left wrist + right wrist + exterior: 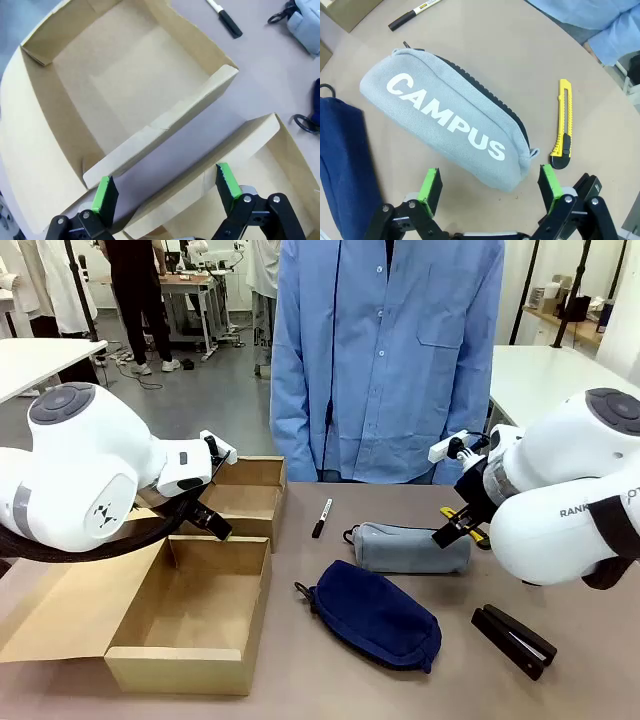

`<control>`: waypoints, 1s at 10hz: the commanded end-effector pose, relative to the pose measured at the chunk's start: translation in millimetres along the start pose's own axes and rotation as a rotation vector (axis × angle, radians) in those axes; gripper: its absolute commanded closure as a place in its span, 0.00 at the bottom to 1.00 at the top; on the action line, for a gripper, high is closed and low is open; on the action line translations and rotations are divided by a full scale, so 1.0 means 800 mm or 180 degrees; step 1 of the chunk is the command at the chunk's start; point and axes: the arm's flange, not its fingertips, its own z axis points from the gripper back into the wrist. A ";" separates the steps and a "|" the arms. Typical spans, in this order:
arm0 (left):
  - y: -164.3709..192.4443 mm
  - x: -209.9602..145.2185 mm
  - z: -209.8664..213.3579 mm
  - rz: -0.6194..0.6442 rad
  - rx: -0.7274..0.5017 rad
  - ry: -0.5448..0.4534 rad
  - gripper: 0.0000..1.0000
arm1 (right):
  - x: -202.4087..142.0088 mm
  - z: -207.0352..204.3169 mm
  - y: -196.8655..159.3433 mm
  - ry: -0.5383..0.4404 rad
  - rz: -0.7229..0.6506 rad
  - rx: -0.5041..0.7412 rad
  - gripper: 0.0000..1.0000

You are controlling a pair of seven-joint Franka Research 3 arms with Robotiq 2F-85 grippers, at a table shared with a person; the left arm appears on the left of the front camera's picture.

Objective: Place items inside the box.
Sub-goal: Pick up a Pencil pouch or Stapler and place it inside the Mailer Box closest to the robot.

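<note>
An open cardboard box (139,666) sits at the table's left, with a second cardboard tray (250,502) behind it. My left gripper (212,524) hangs open over the gap between them (165,187). On the table lie a black marker (321,517), a grey "CAMPUS" pencil case (410,547), a navy pouch (375,615), a black stapler (512,640) and a yellow-black utility knife (563,125). My right gripper (452,530) is open just above the pencil case's right end (490,185), holding nothing. The pencil case (450,125) lies across in front of its fingers.
A person in a blue shirt (385,350) stands at the far edge, a sleeve (600,20) close to the knife. The box's flap (60,610) lies spread out to the left. Both trays (125,85) look bare inside. Open tabletop lies at the front middle.
</note>
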 end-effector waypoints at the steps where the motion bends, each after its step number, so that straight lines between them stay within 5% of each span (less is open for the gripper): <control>1: 0.000 0.000 0.000 0.0000 0.0000 0.0000 0.00 | 0.000 0.000 0.000 -0.0001 0.0000 0.0000 0.00; 10: 0.000 0.000 0.000 0.0000 0.0000 0.0000 0.00 | 0.000 0.000 0.000 -0.0001 0.0000 0.0000 0.00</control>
